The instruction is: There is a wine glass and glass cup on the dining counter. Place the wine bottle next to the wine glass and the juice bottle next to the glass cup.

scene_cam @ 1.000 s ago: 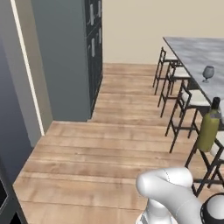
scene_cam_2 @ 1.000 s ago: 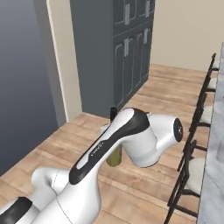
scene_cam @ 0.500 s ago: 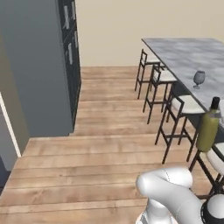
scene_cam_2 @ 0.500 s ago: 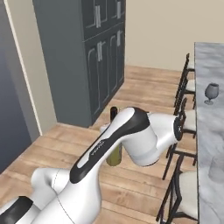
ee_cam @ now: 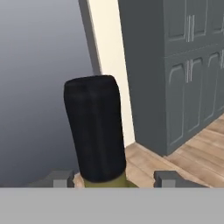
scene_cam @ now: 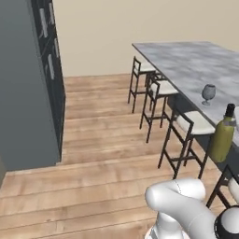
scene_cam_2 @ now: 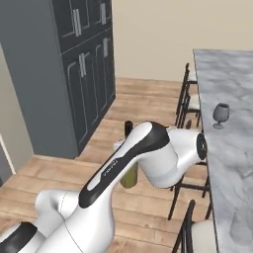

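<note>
- Slim olive-green wine bottle (scene_cam: 222,138) with a narrow dark neck and black top: upright, held in the air at about 3 o'clock in the left base view, in front of the counter edge and above the stools. In the right base view its green body (scene_cam_2: 129,174) shows at about 6 o'clock from the frame centre, mostly behind the arm. In the hand view its black top (ee_cam: 95,127) rises at centre.
- Two-finger gripper (ee_cam: 116,178) of the white arm: closed narrowly on the wine bottle, one dark finger tip at either side of the bottle's shoulder (the contact itself sits at the frame's lower edge).
- Small clear greyish stemmed wine glass (scene_cam: 208,93): upright on the dining counter, at about 11 o'clock from the bottle in the left base view; in the right base view (scene_cam_2: 220,114) at about 3 o'clock, apart from the bottle.
- Long grey-white veined marble dining counter (scene_cam: 186,58): runs from 1 o'clock to 3 o'clock in the left base view; along the right edge (scene_cam_2: 222,74) in the right base view.
- Dark-framed bar stools with pale seats (scene_cam: 189,137): a row along the counter's near side.
- Tall dark grey cabinet (scene_cam_2: 74,69) with panelled doors: at 10 o'clock in the right base view, standing on the wooden plank floor (scene_cam: 93,154).
</note>
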Controlling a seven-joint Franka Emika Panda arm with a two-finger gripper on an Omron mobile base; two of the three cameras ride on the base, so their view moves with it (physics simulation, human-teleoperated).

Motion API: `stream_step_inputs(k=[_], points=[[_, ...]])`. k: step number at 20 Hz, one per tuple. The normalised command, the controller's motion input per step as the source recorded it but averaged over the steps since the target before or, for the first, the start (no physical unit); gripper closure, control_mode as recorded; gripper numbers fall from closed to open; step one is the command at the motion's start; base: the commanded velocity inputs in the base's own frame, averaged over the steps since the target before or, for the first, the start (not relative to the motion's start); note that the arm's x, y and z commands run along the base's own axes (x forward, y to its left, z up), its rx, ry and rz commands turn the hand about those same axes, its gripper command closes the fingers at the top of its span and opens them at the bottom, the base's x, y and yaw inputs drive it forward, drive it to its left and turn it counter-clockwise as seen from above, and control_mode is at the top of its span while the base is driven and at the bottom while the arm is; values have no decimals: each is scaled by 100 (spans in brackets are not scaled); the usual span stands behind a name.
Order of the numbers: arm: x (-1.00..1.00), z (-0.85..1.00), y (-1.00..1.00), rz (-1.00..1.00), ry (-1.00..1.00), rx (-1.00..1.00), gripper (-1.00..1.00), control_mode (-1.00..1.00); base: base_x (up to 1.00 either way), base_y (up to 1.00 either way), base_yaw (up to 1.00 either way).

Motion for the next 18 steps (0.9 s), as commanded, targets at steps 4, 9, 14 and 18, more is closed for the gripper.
stream_step_inputs(k=[4,9,14,18], points=[[0,0,0,0,0,0,100,100,78,24,-31],[0,0,0,0,0,0,100,100,60,31,-51],[0,0,0,0,0,0,100,100,51,33,-60],[0,0,0,0,0,0,100,100,55,34,-57]])
